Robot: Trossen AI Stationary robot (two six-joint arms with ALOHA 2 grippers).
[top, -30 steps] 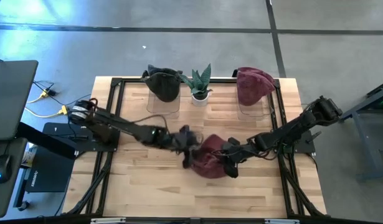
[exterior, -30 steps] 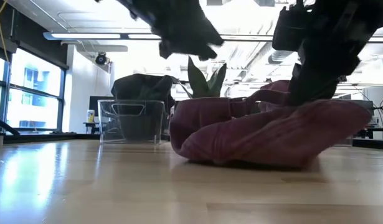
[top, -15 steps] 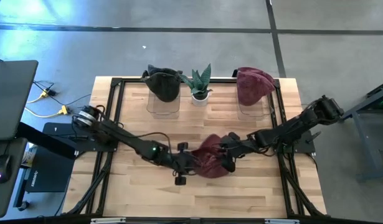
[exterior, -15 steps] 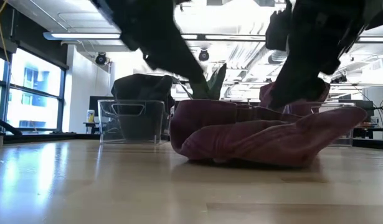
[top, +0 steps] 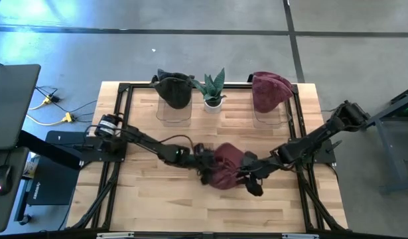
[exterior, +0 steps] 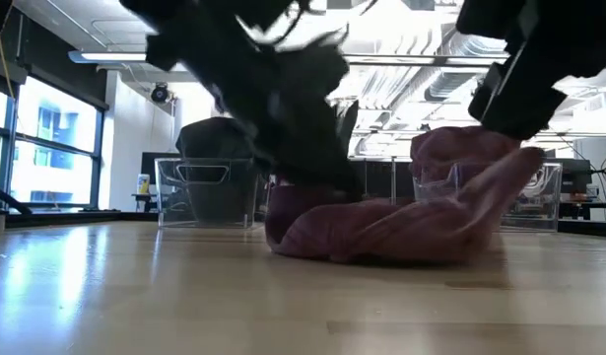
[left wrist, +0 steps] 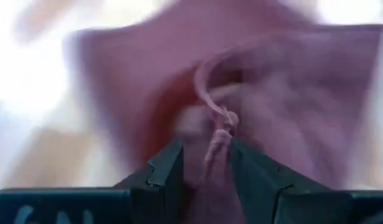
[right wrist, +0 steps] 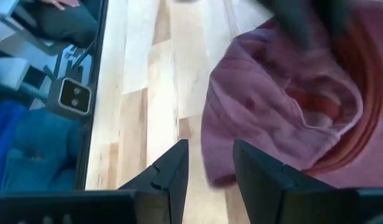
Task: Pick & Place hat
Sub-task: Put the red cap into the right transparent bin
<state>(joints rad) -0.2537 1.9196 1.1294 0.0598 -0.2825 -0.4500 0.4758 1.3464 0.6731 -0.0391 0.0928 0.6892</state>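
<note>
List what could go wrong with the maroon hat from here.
1. The left gripper may close on only a thin fold of the maroon hat; the fabric may slip out when lifted.
2. The right gripper stands open at the hat's edge with no cloth between its fingers, so a lift could be one-sided and let the hat sag or drag on the wooden table.

Light wooden slatted table [top: 144,192] with black metal frame [top: 124,89]. Small green spiky plant in white pot [top: 213,89] at the far edge, between two clear plastic bins [top: 174,109] [top: 270,114]. Black laptop [top: 11,106] and yellow cables [top: 48,99] on grey floor, off the table's left side.
</note>
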